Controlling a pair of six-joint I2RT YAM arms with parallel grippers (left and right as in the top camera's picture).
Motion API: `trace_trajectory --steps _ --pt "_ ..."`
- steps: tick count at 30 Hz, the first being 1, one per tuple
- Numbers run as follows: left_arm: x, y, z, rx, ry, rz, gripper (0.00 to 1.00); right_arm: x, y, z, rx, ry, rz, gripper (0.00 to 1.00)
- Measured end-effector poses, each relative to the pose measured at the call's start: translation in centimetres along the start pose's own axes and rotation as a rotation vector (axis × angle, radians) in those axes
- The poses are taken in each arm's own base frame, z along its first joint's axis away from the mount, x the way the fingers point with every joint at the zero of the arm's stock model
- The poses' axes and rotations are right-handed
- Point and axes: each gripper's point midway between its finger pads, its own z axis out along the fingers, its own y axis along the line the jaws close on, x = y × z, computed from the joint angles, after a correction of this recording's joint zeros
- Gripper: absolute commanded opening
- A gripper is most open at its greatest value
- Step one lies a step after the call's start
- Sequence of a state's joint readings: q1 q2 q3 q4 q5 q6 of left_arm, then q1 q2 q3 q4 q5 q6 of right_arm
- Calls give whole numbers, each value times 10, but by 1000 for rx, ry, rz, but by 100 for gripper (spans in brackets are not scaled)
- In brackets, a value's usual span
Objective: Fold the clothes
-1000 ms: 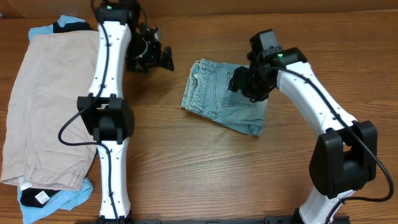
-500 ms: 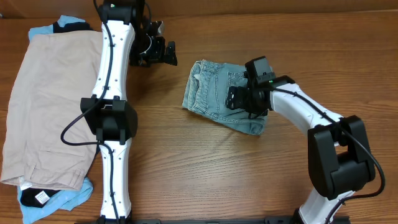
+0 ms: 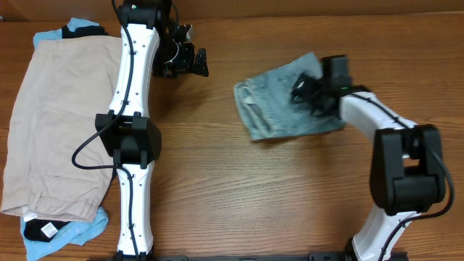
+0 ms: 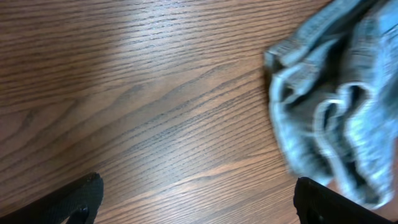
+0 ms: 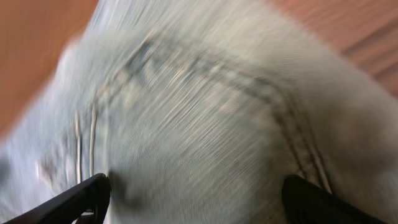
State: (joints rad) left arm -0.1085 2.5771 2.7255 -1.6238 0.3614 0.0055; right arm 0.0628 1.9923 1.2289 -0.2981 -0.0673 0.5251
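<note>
The faded light-blue denim shorts (image 3: 272, 109) lie folded and blurred right of the table's middle. My right gripper (image 3: 308, 93) sits on top of them. In the right wrist view its fingers (image 5: 196, 193) are spread wide and press onto the denim (image 5: 199, 112) with its curved pocket stitching. My left gripper (image 3: 190, 61) is open and empty above bare wood at the back. In the left wrist view (image 4: 199, 199) the shorts' bunched edge (image 4: 329, 106) lies at the right, apart from the fingers.
A beige garment (image 3: 58, 123) lies spread at the far left over a sky-blue one (image 3: 51, 35), with a black piece (image 3: 40, 230) showing at the front corner. The left arm's white links (image 3: 130, 130) run along the pile's right side.
The shorts have slid to the right and turned under my right gripper, which moved right and back with them. The left gripper has barely moved.
</note>
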Motion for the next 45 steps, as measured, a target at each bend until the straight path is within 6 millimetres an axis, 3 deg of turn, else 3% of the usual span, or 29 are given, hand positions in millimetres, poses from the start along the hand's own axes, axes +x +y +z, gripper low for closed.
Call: trace_trajectory --steps 4,9,14,17,21,24,27,31,33,37,38,45 --pt "1 -4 1 1 3 8 100 -51 -52 -2 9 -100 144 94" --pt "2 -14 5 3 10 27 100 -103 -148 -22 89 -207 336 96" --pt "3 -21 7 4 14 40 100 -121 -226 -47 179 -261 488 100" --pt "3 -24 9 5 16 45 100 -120 -252 -60 199 -238 567 100" --pt "4 -26 9 5 18 49 100 -113 -262 -70 200 -174 624 100" --pt "4 -27 10 6 19 50 100 -104 -256 -75 205 -123 623 100" --pt "4 -27 10 6 19 51 100 -94 -239 -89 209 -72 599 100" --pt "4 -29 10 6 22 55 100 -83 -198 -126 195 -32 549 99" --pt "4 -29 10 6 22 55 100 -77 -182 -140 191 -9 527 81" --pt "4 -29 10 6 22 55 100 -59 -167 -146 207 50 500 13" --pt "4 -29 10 6 22 55 100 -54 -168 -144 218 62 497 4" --pt "4 -29 11 6 20 55 100 7 -190 -116 290 178 525 4"
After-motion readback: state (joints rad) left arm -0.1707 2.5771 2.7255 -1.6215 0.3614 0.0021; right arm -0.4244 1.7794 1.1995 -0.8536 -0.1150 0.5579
